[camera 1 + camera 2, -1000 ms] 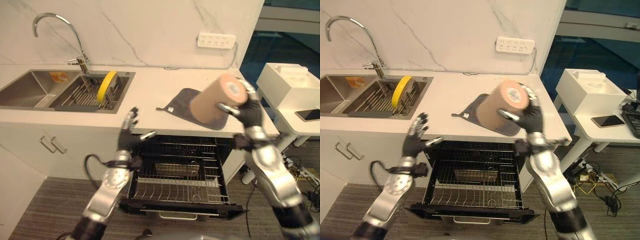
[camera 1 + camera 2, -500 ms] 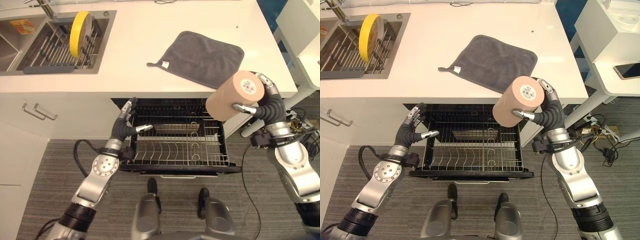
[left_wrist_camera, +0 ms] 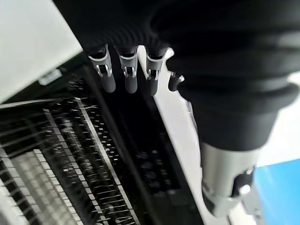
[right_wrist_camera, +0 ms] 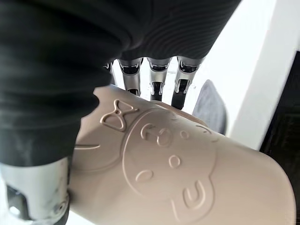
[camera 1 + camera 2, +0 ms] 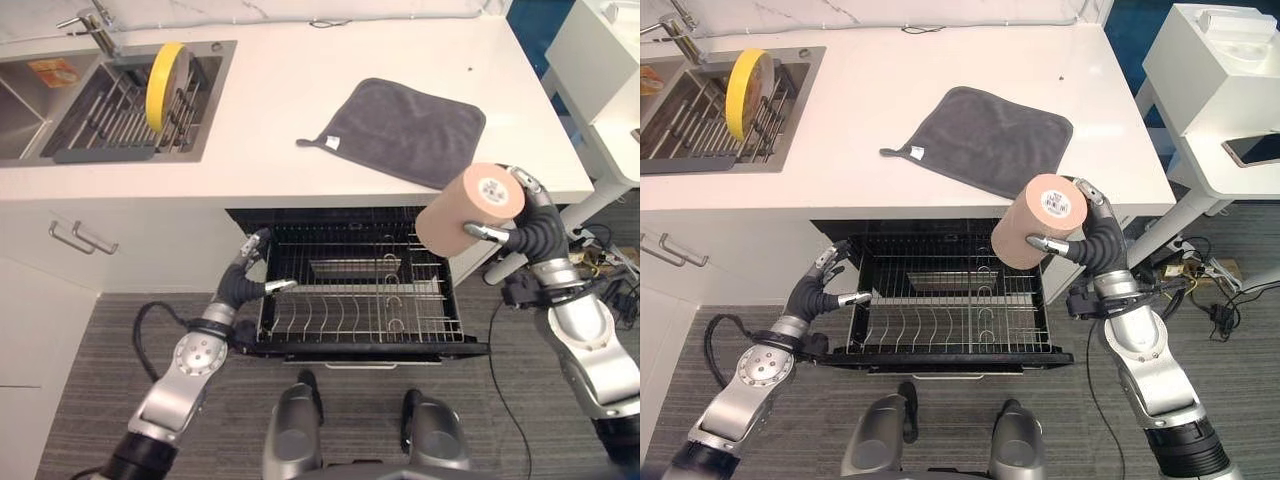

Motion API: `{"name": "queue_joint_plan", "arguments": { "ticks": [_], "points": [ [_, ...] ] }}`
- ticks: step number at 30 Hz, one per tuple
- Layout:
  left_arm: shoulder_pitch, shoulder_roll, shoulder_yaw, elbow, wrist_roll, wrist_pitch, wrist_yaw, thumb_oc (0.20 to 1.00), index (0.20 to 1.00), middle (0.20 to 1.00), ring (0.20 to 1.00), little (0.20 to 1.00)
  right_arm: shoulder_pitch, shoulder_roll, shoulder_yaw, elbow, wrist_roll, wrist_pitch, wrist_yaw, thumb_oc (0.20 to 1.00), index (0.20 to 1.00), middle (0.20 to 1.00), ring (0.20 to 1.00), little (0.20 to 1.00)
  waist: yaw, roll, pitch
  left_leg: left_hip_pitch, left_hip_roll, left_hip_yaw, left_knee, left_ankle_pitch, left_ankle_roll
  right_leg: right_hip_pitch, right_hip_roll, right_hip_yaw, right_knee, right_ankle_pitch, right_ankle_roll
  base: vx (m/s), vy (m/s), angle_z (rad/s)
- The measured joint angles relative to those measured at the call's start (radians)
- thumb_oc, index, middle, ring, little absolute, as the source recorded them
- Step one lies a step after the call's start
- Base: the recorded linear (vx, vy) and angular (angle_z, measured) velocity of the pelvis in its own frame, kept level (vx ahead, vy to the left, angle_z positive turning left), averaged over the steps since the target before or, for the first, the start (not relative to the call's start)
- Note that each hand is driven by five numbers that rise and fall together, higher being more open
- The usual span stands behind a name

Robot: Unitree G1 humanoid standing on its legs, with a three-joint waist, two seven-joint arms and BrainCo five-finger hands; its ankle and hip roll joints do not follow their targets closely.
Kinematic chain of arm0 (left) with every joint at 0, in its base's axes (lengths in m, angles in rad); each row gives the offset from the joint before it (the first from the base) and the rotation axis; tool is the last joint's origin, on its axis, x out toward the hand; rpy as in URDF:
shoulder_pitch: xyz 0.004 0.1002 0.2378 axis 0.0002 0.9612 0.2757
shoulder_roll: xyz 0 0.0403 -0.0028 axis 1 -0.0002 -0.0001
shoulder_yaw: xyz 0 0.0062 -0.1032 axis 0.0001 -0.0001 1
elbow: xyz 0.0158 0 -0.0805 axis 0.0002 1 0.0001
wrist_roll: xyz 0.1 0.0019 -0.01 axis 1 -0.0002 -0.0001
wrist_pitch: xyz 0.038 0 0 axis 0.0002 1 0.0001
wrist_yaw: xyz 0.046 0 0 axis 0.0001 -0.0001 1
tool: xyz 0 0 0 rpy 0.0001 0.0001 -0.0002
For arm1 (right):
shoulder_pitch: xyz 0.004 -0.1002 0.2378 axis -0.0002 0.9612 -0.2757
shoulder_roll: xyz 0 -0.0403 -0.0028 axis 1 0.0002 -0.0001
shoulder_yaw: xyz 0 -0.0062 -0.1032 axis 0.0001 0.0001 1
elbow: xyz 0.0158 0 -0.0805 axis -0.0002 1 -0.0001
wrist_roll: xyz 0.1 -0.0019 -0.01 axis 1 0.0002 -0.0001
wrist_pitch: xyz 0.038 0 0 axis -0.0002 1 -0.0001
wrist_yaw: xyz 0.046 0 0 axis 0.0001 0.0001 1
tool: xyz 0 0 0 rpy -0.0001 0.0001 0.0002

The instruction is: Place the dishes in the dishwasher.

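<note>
My right hand (image 5: 537, 231) is shut on a beige cup (image 5: 468, 212) with an embossed face (image 4: 173, 164), held upside down above the right end of the pulled-out wire rack (image 5: 360, 310) of the open dishwasher (image 5: 950, 300). My left hand (image 5: 243, 283) is open beside the rack's left side, near its back, its fingers (image 3: 125, 75) straight and holding nothing. A yellow plate (image 5: 165, 72) stands on edge in the drying rack in the sink (image 5: 60, 105).
A dark grey cloth (image 5: 405, 128) lies on the white counter (image 5: 280, 110) above the dishwasher. A faucet (image 5: 95, 18) stands behind the sink. Cabinet handles (image 5: 82, 238) sit to the left. A white side table (image 5: 1220, 90) with a phone (image 5: 1252, 150) stands to the right.
The camera has tipped down from the wall to the counter and dishwasher. My right hand has lowered the cup towards the rack's right end. My left hand has dropped.
</note>
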Motion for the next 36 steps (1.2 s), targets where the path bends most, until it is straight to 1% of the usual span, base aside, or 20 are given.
{"name": "queue_joint_plan", "arguments": {
  "ticks": [2, 3, 6, 7, 9, 11, 13, 14, 15, 16, 17, 18, 19, 22, 25, 28, 32, 34, 35, 36],
  "points": [
    [0.015, 0.022, -0.003, 0.012, 0.037, 0.031, -0.03, 1.0, 1.0, 1.0, 1.0, 1.0, 0.002, -0.004, 0.0, 0.013, -0.013, 0.003, 0.002, 0.2, 0.2, 0.2, 0.2, 0.2, -0.002, 0.001, 0.0, 0.012, 0.0, 0.001, 0.005, -0.001, -0.002, 0.014, 0.0, 0.0, -0.001, 0.002, 0.004, 0.16, 0.015, 0.0],
    [0.02, 0.045, -0.006, 0.032, 0.073, 0.045, -0.057, 1.0, 1.0, 1.0, 1.0, 1.0, 0.004, -0.023, 0.002, 0.02, -0.017, 0.016, 0.013, 0.2, 0.2, 0.2, 0.2, 0.2, -0.002, 0.002, -0.001, 0.027, 0.001, 0.001, 0.007, -0.005, -0.005, 0.032, 0.0, 0.0, -0.004, 0.002, 0.006, 0.19, 0.011, 0.0],
    [0.064, 0.077, -0.004, 0.064, 0.142, 0.092, -0.116, 1.0, 1.0, 1.0, 1.0, 1.0, 0.071, -0.056, -0.001, 0.019, -0.022, 0.024, 0.041, 0.2, 0.2, 0.2, 0.2, 0.2, -0.007, 0.008, -0.002, 0.079, 0.002, 0.004, 0.017, -0.029, -0.007, 0.095, 0.001, 0.0, -0.019, -0.003, 0.01, 0.18, 0.002, -0.02],
    [0.079, 0.081, -0.006, 0.073, 0.182, 0.116, -0.145, 1.0, 1.0, 1.0, 1.0, 1.0, 0.092, -0.057, 0.0, 0.019, -0.023, 0.033, 0.048, 0.2, 0.2, 0.2, 0.2, 0.2, -0.011, 0.009, -0.003, 0.091, 0.002, 0.005, 0.019, -0.034, -0.01, 0.109, 0.0, 0.0, -0.02, -0.005, 0.01, 0.17, -0.005, -0.03],
    [0.077, 0.094, -0.042, 0.119, 0.252, 0.154, -0.214, 1.0, 1.0, 1.0, 1.0, 1.0, 0.103, -0.057, 0.003, 0.019, -0.025, 0.046, 0.068, 0.2, 0.2, 0.2, 0.2, 0.2, -0.015, 0.011, -0.004, 0.113, 0.003, 0.006, 0.021, -0.037, -0.012, 0.129, 0.001, 0.002, -0.02, -0.006, 0.011, 0.2, -0.015, -0.02],
    [0.071, 0.091, -0.082, 0.168, 0.3, 0.17, -0.234, 1.0, 1.0, 1.0, 1.0, 1.0, 0.101, -0.057, 0.004, 0.019, -0.045, 0.046, 0.079, 0.2, 0.2, 0.2, 0.2, 0.2, -0.017, 0.012, -0.006, 0.139, 0.004, 0.008, 0.019, -0.038, -0.012, 0.153, 0.002, 0.003, -0.022, -0.006, 0.012, 0.14, -0.021, -0.03],
    [0.043, 0.092, -0.138, 0.253, 0.378, 0.189, -0.245, 1.0, 1.0, 1.0, 1.0, 1.0, 0.101, -0.058, 0.011, 0.019, -0.054, 0.049, 0.088, 0.2, 0.2, 0.2, 0.2, 0.2, -0.025, 0.011, -0.023, 0.147, 0.007, 0.008, 0.019, -0.041, -0.014, 0.16, 0.003, 0.005, -0.019, -0.006, 0.012, 0.15, -0.028, -0.03],
    [0.023, 0.088, -0.163, 0.31, 0.408, 0.19, -0.245, 1.0, 1.0, 1.0, 1.0, 1.0, 0.098, -0.058, 0.024, 0.019, -0.054, 0.054, 0.097, 0.2, 0.2, 0.2, 0.2, 0.2, -0.03, 0.008, -0.027, 0.158, 0.009, 0.011, 0.018, -0.042, -0.014, 0.166, 0.004, 0.009, -0.019, -0.007, 0.012, 0.11, -0.02, -0.09],
    [-0.003, 0.074, -0.19, 0.4, 0.437, 0.195, -0.246, 1.0, 1.0, 1.0, 1.0, 1.0, 0.094, -0.057, 0.048, 0.019, -0.054, 0.064, 0.114, 0.2, 0.2, 0.2, 0.2, 0.2, -0.041, 0.004, -0.044, 0.164, 0.011, 0.016, 0.018, -0.043, -0.014, 0.167, 0.006, 0.016, -0.017, -0.008, 0.013, 0.15, -0.031, -0.23],
    [-0.005, 0.06, -0.191, 0.438, 0.445, 0.208, -0.245, 1.0, 1.0, 1.0, 1.0, 1.0, 0.098, -0.058, 0.063, 0.019, -0.054, 0.067, 0.127, 0.2, 0.2, 0.2, 0.2, 0.2, -0.045, -0.003, -0.057, 0.171, 0.019, 0.028, 0.017, -0.043, -0.015, 0.164, 0.014, 0.03, -0.016, -0.008, 0.013, 0.12, -0.028, -0.24],
    [-0.018, 0.032, -0.192, 0.471, 0.468, 0.209, -0.235, 1.0, 1.0, 1.0, 1.0, 1.0, 0.105, -0.054, 0.073, 0.02, -0.055, 0.071, 0.131, 0.2, 0.2, 0.2, 0.2, 0.2, -0.063, -0.015, -0.068, 0.172, 0.026, 0.032, 0.017, -0.043, -0.015, 0.163, 0.019, 0.033, -0.018, -0.011, 0.006, 0.14, -0.029, -0.2],
    [-0.045, -0.002, -0.211, 0.546, 0.477, 0.206, -0.23, 1.0, 1.0, 1.0, 1.0, 1.0, 0.113, -0.049, 0.082, 0.02, -0.055, 0.074, 0.147, 0.2, 0.2, 0.2, 0.2, 0.2, -0.065, -0.017, -0.084, 0.173, 0.029, 0.035, 0.017, -0.043, -0.015, 0.163, 0.021, 0.034, -0.018, -0.011, 0.006, 0.05, 0.0, -0.06],
    [-0.042, -0.022, -0.224, 0.574, 0.476, 0.212, -0.23, 1.0, 1.0, 1.0, 1.0, 1.0, 0.113, -0.039, 0.084, 0.02, -0.057, 0.081, 0.162, 0.2, 0.2, 0.2, 0.2, 0.2, -0.071, -0.025, -0.094, 0.174, 0.03, 0.034, 0.018, -0.043, -0.015, 0.163, 0.022, 0.035, -0.014, -0.013, 0.003, 0.05, 0.008, -0.03],
    [-0.035, -0.047, -0.228, 0.576, 0.475, 0.201, -0.219, 1.0, 1.0, 1.0, 1.0, 1.0, 0.122, -0.035, 0.079, 0.02, -0.063, 0.086, 0.168, 0.2, 0.2, 0.2, 0.2, 0.2, -0.076, -0.035, -0.101, 0.174, 0.032, 0.037, 0.018, -0.041, -0.017, 0.16, 0.023, 0.037, -0.009, -0.013, 0.002, 0.05, 0.031, 0.01],
    [-0.018, -0.06, -0.227, 0.574, 0.476, 0.182, -0.192, 1.0, 1.0, 1.0, 1.0, 1.0, 0.165, -0.035, 0.037, 0.019, -0.063, 0.087, 0.187, 0.2, 0.2, 0.2, 0.2, 0.2, -0.06, -0.015, -0.115, 0.171, 0.031, 0.045, 0.018, -0.041, -0.017, 0.161, 0.019, 0.036, -0.011, -0.012, 0.003, 0.04, 0.041, 0.04],
    [-0.012, -0.064, -0.228, 0.573, 0.477, 0.168, -0.178, 1.0, 1.0, 1.0, 1.0, 1.0, 0.174, -0.035, -0.012, 0.019, -0.062, 0.087, 0.194, 0.2, 0.2, 0.2, 0.2, 0.2, -0.058, 0.004, -0.128, 0.154, 0.03, 0.029, 0.029, -0.041, -0.017, 0.164, 0.016, 0.015, -0.014, -0.012, 0.004, 0.01, 0.039, 0.17],
    [-0.012, -0.089, -0.228, 0.576, 0.477, 0.163, -0.169, 1.0, 1.0, 1.0, 1.0, 1.0, 0.173, -0.033, -0.012, 0.019, -0.064, 0.088, 0.21, 0.2, 0.2, 0.2, 0.2, 0.2, -0.062, 0.021, -0.137, 0.146, 0.022, 0.032, 0.033, -0.041, -0.016, 0.163, 0.002, 0.007, -0.013, -0.013, 0.005, 0.0, 0.098, 0.09],
    [-0.012, -0.106, -0.228, 0.58, 0.477, 0.159, -0.157, 1.0, 1.0, 1.0, 1.0, 1.0, 0.172, -0.025, -0.011, 0.019, -0.066, 0.091, 0.225, 0.2, 0.2, 0.2, 0.2, 0.2, -0.069, 0.031, -0.14, 0.135, 0.022, 0.042, 0.037, -0.041, -0.015, 0.153, -0.007, 0.005, -0.011, -0.013, 0.005, -0.03, 0.118, 0.06],
    [-0.012, -0.112, -0.229, 0.582, 0.477, 0.152, -0.152, 1.0, 1.0, 1.0, 1.0, 1.0, 0.171, -0.025, -0.01, 0.019, -0.069, 0.098, 0.236, 0.2, 0.2, 0.2, 0.2, 0.2, -0.07, 0.032, -0.14, 0.134, 0.021, 0.061, 0.037, -0.041, -0.014, 0.146, -0.016, 0.007, 0.001, -0.014, 0.008, -0.02, 0.075, 0.03],
    [-0.012, -0.118, -0.231, 0.586, 0.477, 0.145, -0.146, 1.0, 1.0, 1.0, 1.0, 1.0, 0.171, -0.025, -0.01, 0.019, -0.08, 0.109, 0.238, 0.2, 0.2, 0.2, 0.2, 0.2, -0.072, 0.035, -0.139, 0.133, 0.019, 0.063, 0.04, -0.04, -0.013, 0.145, -0.022, 0.008, 0.005, -0.016, 0.01, -0.02, 0.048, 0.06]
  ]
}}
